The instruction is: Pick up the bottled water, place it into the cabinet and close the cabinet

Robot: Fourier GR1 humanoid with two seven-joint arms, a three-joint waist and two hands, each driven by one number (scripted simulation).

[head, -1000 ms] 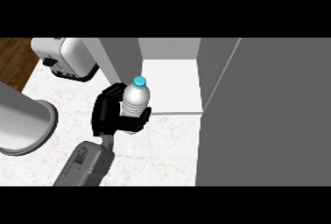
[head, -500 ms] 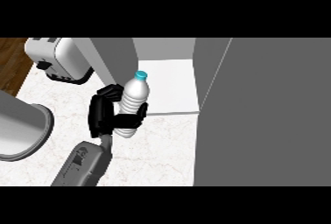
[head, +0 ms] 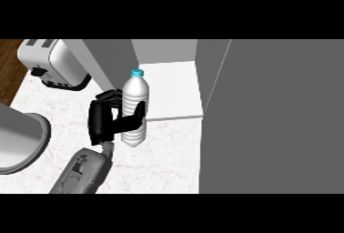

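The bottled water [head: 135, 93], clear with a blue cap, is held upright above the marble counter [head: 168, 154]. My left hand [head: 104, 118] is shut on its lower half from the left, fingers behind and thumb across the front. The bottle's top overlaps the left edge of the open cabinet's white shelf [head: 171, 88]. A large grey panel [head: 275, 118], seemingly the cabinet's open door, fills the right side. My right hand does not show.
A silver toaster [head: 53, 63] stands at the back left of the counter. A big round grey vessel [head: 17, 145] sits at the left edge, close to my forearm. A grey cabinet wall [head: 111, 59] rises behind the bottle.
My left hand has raised the bottle; its cap now sits higher in the view and slightly further left. The grip is unchanged.
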